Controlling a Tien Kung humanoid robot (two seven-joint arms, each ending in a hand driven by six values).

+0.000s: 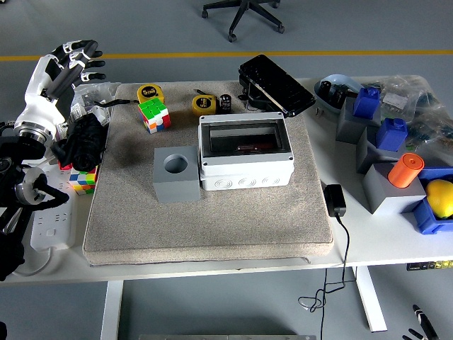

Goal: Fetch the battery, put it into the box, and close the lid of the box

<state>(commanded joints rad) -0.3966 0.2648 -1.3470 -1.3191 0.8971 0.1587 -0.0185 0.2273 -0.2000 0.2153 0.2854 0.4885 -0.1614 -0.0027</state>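
- The battery (pixel 225 103), a small dark cylinder, stood upright at the far edge of the grey mat (pixel 212 219), beside a yellow tape measure (pixel 203 105) and just behind the box (pixel 245 157).
- The box sat mid-mat, a separate black object behind it.
- Your left hand (pixel 67 62) hovered over the worktop's (pixel 382 234) far-left corner, fingers spread, holding nothing.
- From that hand, the battery lay well to the right and slightly nearer you.
- Only the left hand was in reach; the right was barely in view.
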